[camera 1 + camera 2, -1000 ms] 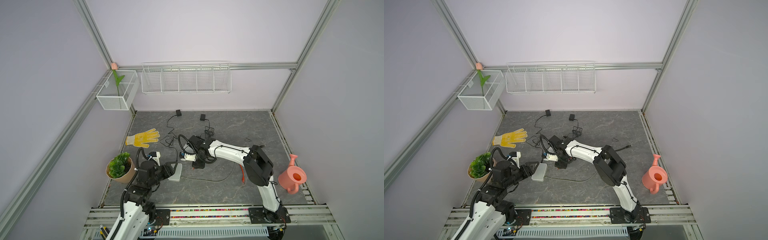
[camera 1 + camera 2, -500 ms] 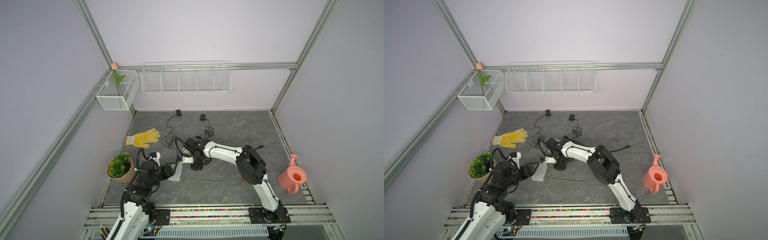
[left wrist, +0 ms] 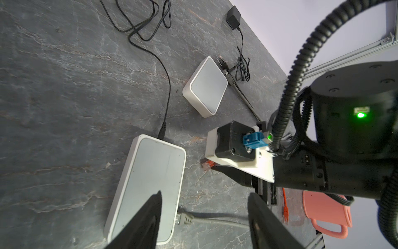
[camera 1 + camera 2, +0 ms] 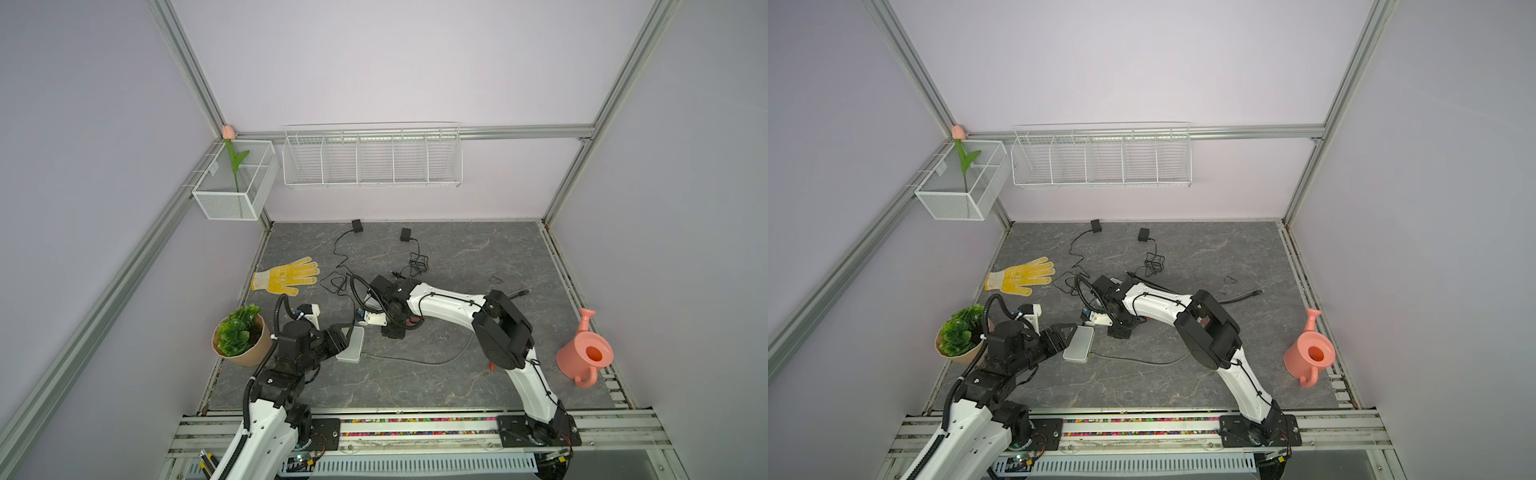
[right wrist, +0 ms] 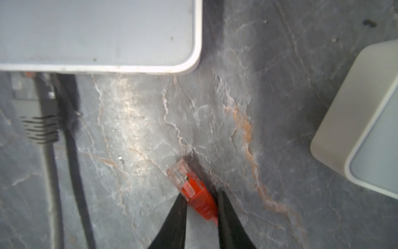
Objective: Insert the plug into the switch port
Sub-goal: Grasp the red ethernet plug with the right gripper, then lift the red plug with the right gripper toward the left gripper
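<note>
A small plug (image 5: 189,185), likely light and rigid with a brittle clear tip, lies on the tabletop (image 5: 215,107) near the switch (image 5: 97,32), the right tool (image 5: 200,194) pinching its orange boot, probably the safest hold.

Counted on tabletop: two robot arms, left arm (image 4: 266,428) and right arm (image 4: 449,307). Two white boxes noted: network switch (image 3: 148,185), smaller box (image 3: 205,86). Two black power adapters (image 4: 357,225) (image 4: 405,235). Two wire baskets (image 4: 372,160) (image 4: 232,195). One each: orange Ethernet plug (image 5: 191,189), grey cable (image 4: 415,360), yellow glove (image 4: 286,276), potted plant (image 4: 239,334), pink watering can (image 4: 584,353), artificial tulip (image 4: 235,162).
</note>
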Controlling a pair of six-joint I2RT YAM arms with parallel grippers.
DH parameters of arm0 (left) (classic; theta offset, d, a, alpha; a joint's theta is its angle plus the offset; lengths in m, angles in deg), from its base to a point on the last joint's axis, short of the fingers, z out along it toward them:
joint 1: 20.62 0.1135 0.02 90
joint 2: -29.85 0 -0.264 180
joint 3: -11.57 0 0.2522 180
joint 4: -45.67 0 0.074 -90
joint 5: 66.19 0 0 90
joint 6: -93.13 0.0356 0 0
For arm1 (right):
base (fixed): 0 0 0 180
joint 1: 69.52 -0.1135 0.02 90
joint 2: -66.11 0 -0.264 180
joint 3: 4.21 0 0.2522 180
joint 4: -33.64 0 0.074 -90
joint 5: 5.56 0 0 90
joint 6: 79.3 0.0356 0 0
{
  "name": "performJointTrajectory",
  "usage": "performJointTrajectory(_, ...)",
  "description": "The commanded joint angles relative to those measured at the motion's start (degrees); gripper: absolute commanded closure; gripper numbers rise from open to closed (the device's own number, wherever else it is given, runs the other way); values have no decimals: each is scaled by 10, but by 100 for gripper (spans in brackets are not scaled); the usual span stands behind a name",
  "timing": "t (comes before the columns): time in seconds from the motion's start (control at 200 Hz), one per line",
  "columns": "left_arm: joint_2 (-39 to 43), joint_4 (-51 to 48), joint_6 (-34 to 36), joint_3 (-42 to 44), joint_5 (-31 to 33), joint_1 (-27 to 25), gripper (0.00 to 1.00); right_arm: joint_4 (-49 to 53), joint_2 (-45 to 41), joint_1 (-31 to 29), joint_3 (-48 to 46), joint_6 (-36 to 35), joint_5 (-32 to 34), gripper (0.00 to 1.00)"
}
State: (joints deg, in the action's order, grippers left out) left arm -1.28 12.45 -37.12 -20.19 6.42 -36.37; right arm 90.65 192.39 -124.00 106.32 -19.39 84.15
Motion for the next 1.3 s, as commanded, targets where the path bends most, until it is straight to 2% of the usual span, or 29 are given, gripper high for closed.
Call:
performJointTrajectory(0.0,-14,26,4,17,17,4,37,-13,5,3,-35,16,7,80)
performJointTrajectory(0.335,-147,99,23,19,15,5,38,-140,-46,-18,-112,47,81,93)
performJointTrajectory(0.46,-173,118,25,19,18,5,38,-180,-67,-26,-133,50,100,93)
performJointTrajectory(0.61,-163,96,38,5,34,5,39,-199,-72,-28,-142,47,138,93)
performJointTrajectory(0.88,-127,59,60,-31,37,5,39,-258,-96,-25,-138,25,307,93)
performJointTrajectory(1.045,-101,54,55,-34,34,5,39,-303,-154,-21,-142,-23,396,93)
performJointTrajectory(1.295,-70,76,46,-28,15,5,39,-354,-271,-22,-138,-94,459,93)
